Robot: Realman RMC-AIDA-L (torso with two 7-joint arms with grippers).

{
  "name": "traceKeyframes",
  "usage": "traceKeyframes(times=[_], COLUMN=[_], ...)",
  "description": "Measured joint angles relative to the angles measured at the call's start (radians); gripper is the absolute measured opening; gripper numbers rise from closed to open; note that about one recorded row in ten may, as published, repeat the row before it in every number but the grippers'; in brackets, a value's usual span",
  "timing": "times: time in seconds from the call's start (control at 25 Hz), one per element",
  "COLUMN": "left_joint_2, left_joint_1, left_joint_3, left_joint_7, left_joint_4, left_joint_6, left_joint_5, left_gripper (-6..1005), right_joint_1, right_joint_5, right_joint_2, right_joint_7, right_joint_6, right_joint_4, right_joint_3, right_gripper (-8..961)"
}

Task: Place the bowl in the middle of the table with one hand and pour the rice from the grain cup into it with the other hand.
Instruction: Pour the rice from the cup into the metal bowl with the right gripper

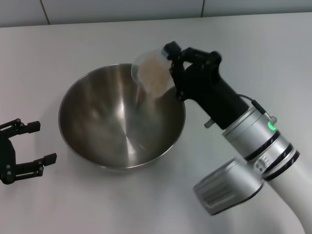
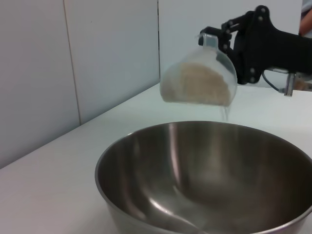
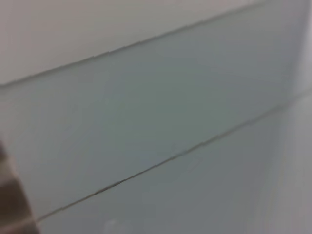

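Note:
The steel bowl [image 1: 122, 119] stands on the white table [image 1: 73, 53] near the middle; it also shows in the left wrist view [image 2: 209, 175]. My right gripper [image 1: 176, 66] is shut on the grain cup [image 1: 152, 72] and holds it tilted over the bowl's far right rim. The rice [image 1: 152, 74] fills the tipped cup; in the left wrist view the cup [image 2: 200, 73] holds the rice [image 2: 197, 84] and a thin stream of grains falls from its lip. My left gripper [image 1: 36, 142] is open and empty, left of the bowl.
A tiled wall [image 2: 73, 63] rises behind the table's far edge. The right arm's silver forearm [image 1: 253, 151] reaches in from the lower right. The right wrist view shows only wall tiles [image 3: 156, 122].

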Motion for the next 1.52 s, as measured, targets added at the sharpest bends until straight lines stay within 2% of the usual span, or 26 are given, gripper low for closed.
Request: traceKeyframes(times=[0.04, 0.08, 0.24, 0.36, 0.64, 0.72, 0.84, 1.04, 1.2, 1.24, 1.28, 1.4, 1.44, 1.48, 1.52], left_joint_2=[0.000, 0.000, -0.001, -0.001, -0.003, -0.003, -0.004, -0.004, -0.004, -0.005, -0.005, -0.005, -0.004, -0.004, -0.004], left_joint_1=[0.000, 0.000, 0.000, 0.000, 0.000, 0.000, -0.002, -0.003, -0.003, -0.003, -0.003, -0.002, -0.002, -0.002, -0.002], left_joint_3=[0.000, 0.000, 0.000, 0.000, 0.000, 0.000, 0.000, 0.001, 0.000, -0.001, -0.001, -0.001, -0.002, -0.002, -0.002], left_joint_7=[0.001, 0.001, 0.001, 0.001, 0.004, 0.005, 0.005, 0.001, 0.002, 0.004, 0.004, 0.005, 0.005, 0.005, 0.005], left_joint_4=[0.000, 0.000, 0.000, -0.001, -0.001, -0.001, -0.001, 0.000, 0.000, -0.001, -0.001, 0.000, 0.000, 0.000, 0.000], left_joint_6=[0.000, 0.000, 0.000, 0.000, -0.001, -0.001, -0.001, 0.001, 0.005, 0.005, 0.005, 0.005, 0.005, 0.005, 0.005], left_joint_5=[0.000, 0.000, 0.000, 0.000, 0.000, 0.000, 0.000, 0.000, 0.000, 0.000, 0.000, 0.000, 0.000, 0.000, 0.000], left_gripper=[836, 835, 835, 835, 835, 835, 835, 836, 836, 836, 836, 836, 836, 836, 836], right_joint_1=[0.000, 0.000, 0.002, 0.004, 0.004, 0.007, 0.019, 0.031, 0.027, 0.012, 0.012, -0.010, -0.024, -0.024, -0.031], right_joint_5=[0.000, 0.000, -0.002, -0.002, -0.003, -0.003, -0.003, -0.004, 0.003, 0.013, 0.013, 0.028, 0.039, 0.039, 0.052], right_joint_2=[0.000, 0.000, 0.000, 0.000, 0.001, 0.001, 0.001, 0.000, 0.000, 0.000, 0.000, 0.000, 0.000, 0.000, 0.000], right_joint_7=[-0.128, -0.128, -0.392, -0.492, -0.930, -0.975, -1.175, -1.296, -1.227, -1.079, -1.079, -0.714, -0.448, -0.448, -0.314], right_joint_6=[0.001, 0.001, 0.002, 0.002, 0.036, 0.039, 0.073, 0.127, 0.112, 0.085, 0.085, 0.025, -0.017, -0.017, -0.039], right_joint_4=[0.004, 0.004, 0.008, 0.009, 0.042, 0.044, 0.050, 0.049, 0.067, 0.109, 0.109, 0.149, 0.156, 0.156, 0.160], right_joint_3=[-0.017, -0.017, -0.049, -0.063, -0.096, -0.101, -0.109, -0.110, -0.105, -0.100, -0.100, -0.100, -0.101, -0.101, -0.103], right_gripper=[9, 9, 9, 9, 8, 8, 9, 9, 8, 8, 8, 8, 8, 9, 9])
